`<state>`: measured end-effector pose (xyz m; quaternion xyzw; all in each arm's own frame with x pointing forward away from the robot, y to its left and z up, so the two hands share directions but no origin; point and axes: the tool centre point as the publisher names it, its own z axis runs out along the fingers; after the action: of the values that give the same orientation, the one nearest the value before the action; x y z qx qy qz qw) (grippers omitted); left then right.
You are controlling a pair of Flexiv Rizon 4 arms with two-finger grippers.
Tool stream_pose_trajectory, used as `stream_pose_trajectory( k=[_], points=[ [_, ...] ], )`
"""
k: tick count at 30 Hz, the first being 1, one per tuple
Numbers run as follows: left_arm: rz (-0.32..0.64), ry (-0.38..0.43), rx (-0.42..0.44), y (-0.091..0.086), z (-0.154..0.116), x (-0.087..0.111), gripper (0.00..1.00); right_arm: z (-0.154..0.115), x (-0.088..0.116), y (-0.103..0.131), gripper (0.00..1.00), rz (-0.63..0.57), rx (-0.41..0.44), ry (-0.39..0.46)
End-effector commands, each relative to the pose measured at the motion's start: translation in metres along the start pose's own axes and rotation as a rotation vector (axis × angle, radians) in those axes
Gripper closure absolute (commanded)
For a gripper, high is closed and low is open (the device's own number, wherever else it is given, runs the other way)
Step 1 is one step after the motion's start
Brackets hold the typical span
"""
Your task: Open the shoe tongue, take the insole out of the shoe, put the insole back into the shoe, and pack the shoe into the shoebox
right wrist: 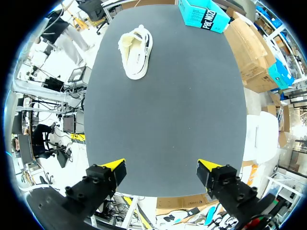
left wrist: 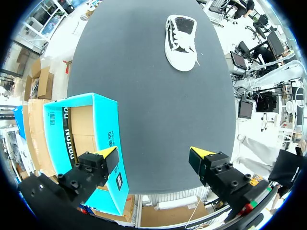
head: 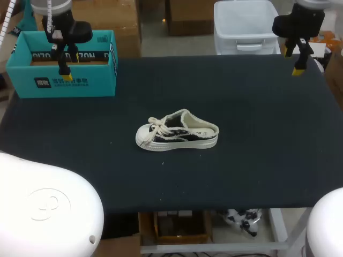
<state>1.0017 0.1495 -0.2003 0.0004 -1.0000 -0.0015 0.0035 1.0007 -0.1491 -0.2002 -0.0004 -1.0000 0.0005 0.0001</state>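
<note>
- Shoe [head: 179, 131] sits on its sole in the middle of the dark worktop [head: 257, 160], with its toe towards the left arm's side and white laces [head: 156, 127] near the toe (the heel end is low and open).
- Teal shoebox [head: 61, 80] stands open at the far left corner, well apart from the shoe.
- Left fingers [left wrist: 109, 154] are spread wide and hold nothing, hanging over the shoebox's edge.
- Right fingers [right wrist: 115, 165] are likewise wide and empty, above the far right corner, well apart from the shoe.
</note>
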Motion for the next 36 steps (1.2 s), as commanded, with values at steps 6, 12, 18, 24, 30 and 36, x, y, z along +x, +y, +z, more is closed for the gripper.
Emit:
stream_pose_trajectory(
  k=[6, 12, 18, 24, 30, 36],
  points=[
    [0.001, -0.002, 0.001, 0.000, 0.000, 0.001, 0.00, 0.000, 0.000, 0.000, 0.00, 0.000, 0.000, 0.001],
    [-0.111, -0.005, 0.010, -0.012, -0.002, 0.006, 0.00, 0.005, 0.006, 0.010, 0.00, 0.026, -0.026, -0.020],
    [-0.270, 0.001, -0.001, -0.030, -0.007, 0.020, 0.00, 0.016, 0.022, 0.033, 0.00, 0.062, -0.077, -0.045],
    [-0.463, 0.028, -0.033, -0.049, -0.003, 0.029, 0.00, 0.033, 0.034, 0.054, 0.00, 0.113, -0.183, -0.058],
    [-0.633, 0.084, 0.005, -0.061, 0.005, 0.038, 0.00, 0.054, 0.043, 0.069, 0.00, 0.162, -0.359, -0.055],
    [-0.749, 0.089, 0.025, -0.079, 0.012, 0.051, 0.00, 0.081, 0.041, 0.089, 0.00, 0.208, -0.461, -0.007]
  ],
)
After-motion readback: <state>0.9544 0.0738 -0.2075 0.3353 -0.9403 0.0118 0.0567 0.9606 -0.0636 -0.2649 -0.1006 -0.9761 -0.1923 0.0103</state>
